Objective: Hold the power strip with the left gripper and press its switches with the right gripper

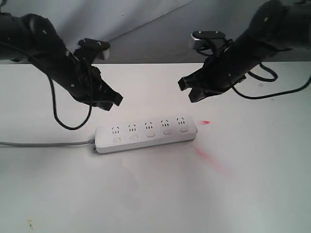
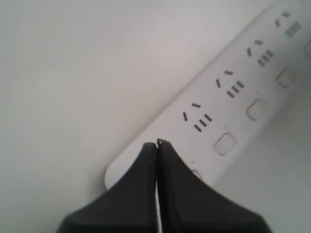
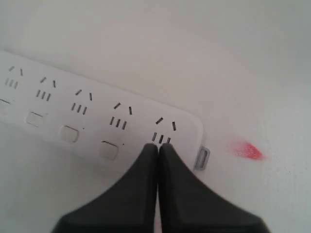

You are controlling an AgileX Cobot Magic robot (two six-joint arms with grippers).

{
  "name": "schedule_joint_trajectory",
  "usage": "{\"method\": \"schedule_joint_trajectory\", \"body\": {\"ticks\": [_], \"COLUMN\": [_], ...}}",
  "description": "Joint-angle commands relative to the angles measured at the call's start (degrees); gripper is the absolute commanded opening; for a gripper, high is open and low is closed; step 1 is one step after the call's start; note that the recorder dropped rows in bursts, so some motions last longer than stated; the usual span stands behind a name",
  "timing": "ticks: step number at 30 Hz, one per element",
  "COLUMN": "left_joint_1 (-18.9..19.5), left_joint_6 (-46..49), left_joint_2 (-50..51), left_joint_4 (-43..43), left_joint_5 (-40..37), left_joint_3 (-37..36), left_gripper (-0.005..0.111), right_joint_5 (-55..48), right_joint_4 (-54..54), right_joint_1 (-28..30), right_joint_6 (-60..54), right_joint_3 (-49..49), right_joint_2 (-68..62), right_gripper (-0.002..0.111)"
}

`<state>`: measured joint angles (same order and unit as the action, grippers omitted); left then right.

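The white power strip [image 1: 146,134] lies flat on the table, its grey cord [image 1: 43,143] running off to the left. Five small white switches [image 1: 150,134] sit in a row below the socket groups. My left gripper [image 1: 112,101] hovers above and behind the strip's cord end, shut with nothing in it; in the left wrist view its tips [image 2: 157,144] point at that end of the power strip [image 2: 233,107]. My right gripper [image 1: 188,90] hangs above the far right end, also shut and empty; the right wrist view shows its tips [image 3: 158,147] over the last socket group of the power strip [image 3: 97,121].
A red mark [image 1: 204,122] lies on the white table [image 1: 155,194] just right of the strip, with a fainter red smear [image 1: 212,160] in front of it. Black cables [image 1: 73,124] dangle from both arms. A grey backdrop rises behind the table.
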<state>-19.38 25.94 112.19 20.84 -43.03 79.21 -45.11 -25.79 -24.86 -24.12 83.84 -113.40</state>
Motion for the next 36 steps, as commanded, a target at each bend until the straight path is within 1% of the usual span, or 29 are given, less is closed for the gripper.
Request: {"method": "schedule_joint_trajectory", "body": {"ticks": [1,8,11,17,36], "left_joint_1": [-2.1,-2.8,-2.8,-2.8,-2.8], "left_joint_6": [-4.9,-4.9,-4.9,-8.8,-9.3], "left_joint_2": [3.9,6.1,7.0,8.5,8.9], "left_joint_4": [-7.6,-9.4,-9.8,-15.2,-15.4], "left_joint_5": [-1.4,-0.6,-1.9,-3.5,-3.3], "left_joint_3": [1.8,1.8,1.8,1.8,1.8], "left_gripper": [0.0,0.0,0.0,0.0,0.0], "right_joint_5": [-3.2,-3.1,-3.1,-3.1,-2.3], "right_joint_4": [4.1,4.5,4.9,4.9,4.6], "right_joint_1": [-1.8,-1.9,-1.9,-1.9,-2.6], "right_joint_6": [2.8,2.9,3.1,3.3,6.6], "right_joint_3": [4.6,4.9,4.9,4.9,2.6], "right_joint_2": [-4.8,-7.2,-7.5,-7.7,-8.3], "right_gripper": [0.0,0.0,0.0,0.0,0.0]}}
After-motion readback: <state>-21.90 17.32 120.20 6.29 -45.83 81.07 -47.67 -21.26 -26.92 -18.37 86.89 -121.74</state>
